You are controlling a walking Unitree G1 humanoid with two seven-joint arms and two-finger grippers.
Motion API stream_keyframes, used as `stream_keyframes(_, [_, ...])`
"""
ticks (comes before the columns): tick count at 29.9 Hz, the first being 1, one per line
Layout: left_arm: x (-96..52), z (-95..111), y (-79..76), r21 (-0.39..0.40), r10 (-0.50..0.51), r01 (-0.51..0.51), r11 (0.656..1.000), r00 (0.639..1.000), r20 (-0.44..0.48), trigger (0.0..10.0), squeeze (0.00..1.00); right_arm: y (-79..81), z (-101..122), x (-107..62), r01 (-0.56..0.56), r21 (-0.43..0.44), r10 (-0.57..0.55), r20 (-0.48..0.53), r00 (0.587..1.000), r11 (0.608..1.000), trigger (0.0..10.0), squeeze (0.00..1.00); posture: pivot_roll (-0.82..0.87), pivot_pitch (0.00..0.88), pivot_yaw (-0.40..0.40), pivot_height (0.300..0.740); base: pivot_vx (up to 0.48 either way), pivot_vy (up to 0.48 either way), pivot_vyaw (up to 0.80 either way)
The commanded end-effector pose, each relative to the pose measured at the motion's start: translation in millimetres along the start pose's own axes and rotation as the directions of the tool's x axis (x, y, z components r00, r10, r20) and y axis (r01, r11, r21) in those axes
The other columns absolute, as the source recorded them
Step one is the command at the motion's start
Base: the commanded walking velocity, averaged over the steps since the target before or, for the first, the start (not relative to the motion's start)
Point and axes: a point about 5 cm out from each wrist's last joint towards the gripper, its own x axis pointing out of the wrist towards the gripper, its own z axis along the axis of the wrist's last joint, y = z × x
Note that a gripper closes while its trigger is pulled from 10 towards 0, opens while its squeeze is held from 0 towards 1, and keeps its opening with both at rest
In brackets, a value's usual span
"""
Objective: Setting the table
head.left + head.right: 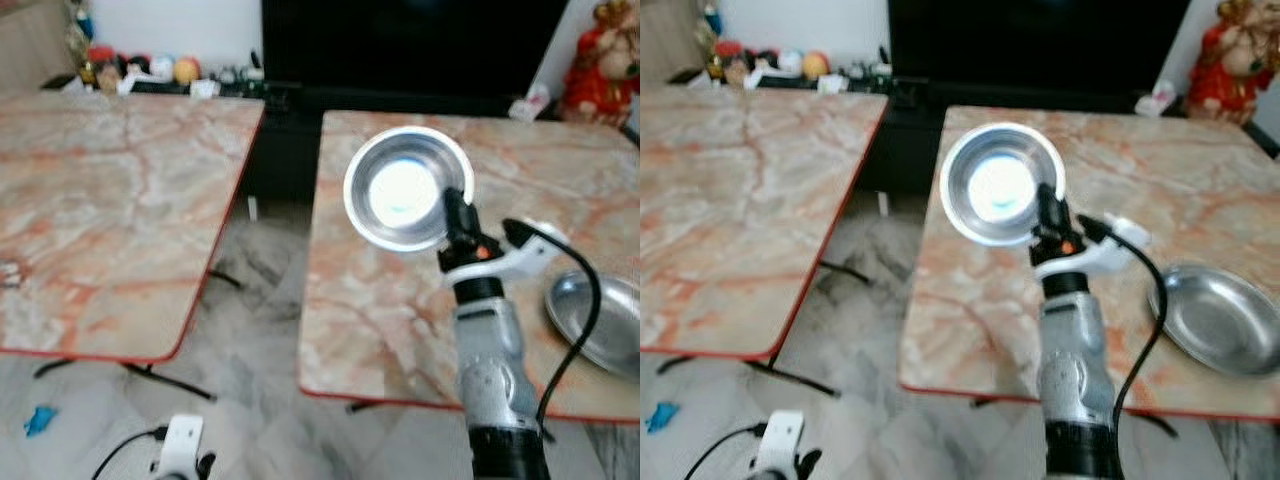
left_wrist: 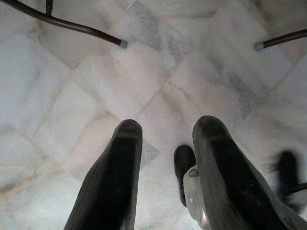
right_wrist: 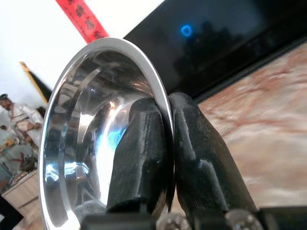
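Left eye view: the right hand (image 1: 458, 203) is raised over the near part of the right table (image 1: 400, 320), its fingers pinched shut on the rim of a steel bowl (image 1: 405, 188). The bowl is held up in the air, tilted so its inside faces the camera, and touches nothing below. A steel plate (image 1: 600, 320) already lies flat near the table's front edge. The left table (image 1: 110, 210) carries no dishes that can be made out.

Right eye view: the same scene, with the bowl above the table's near left part and well apart from the plate.

Left wrist view: the left hand (image 2: 165, 158) hangs idle over the marble floor (image 2: 144, 86), its fingers parted with nothing between them.

Right wrist view: one finger (image 3: 139, 153) lies inside the bowl's wall and the other outside, clamping the rim tight.

As a judgement, the setting is early: one plate is down, the bowl is in hand but not yet placed, and lowering it onto the table and letting go remain.
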Motion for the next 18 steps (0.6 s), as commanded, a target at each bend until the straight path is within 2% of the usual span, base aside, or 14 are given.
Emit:
stream_keyframes(1, [0.1, -3.6, -7.0, -0.007, -0.017, 0.017, 1.0, 1.0, -0.019, 10.0, 0.0, -7.4, 7.4, -2.8, 0.028, -0.02, -0.028, 0.019, 0.999, 0.999, 10.0, 0.0, 0.03, 0.0, -0.006, 0.74, 0.0, -0.442, 0.0])
stream_keyframes(15, [0.0, -3.8, -7.1, -0.005, -0.02, 0.02, 1.0, 1.0, -0.019, 10.0, 0.0, -13.7, 10.2, -5.8, 0.065, -0.036, -0.064, 0.018, 0.998, 0.997, 10.0, 0.0, 0.03, 0.0, -0.005, 0.74, 0.0, -0.434, 0.0])
stream_keyframes(18, [0.1, -3.6, -6.7, -0.006, -0.018, 0.018, 1.0, 1.0, -0.019, 10.0, 0.0, -15.2, 10.2, -6.9, 0.075, -0.041, -0.074, 0.016, 0.997, 0.996, 10.0, 0.0, 0.03, 0.0, -0.004, 0.74, 0.0, -0.265, 0.0])
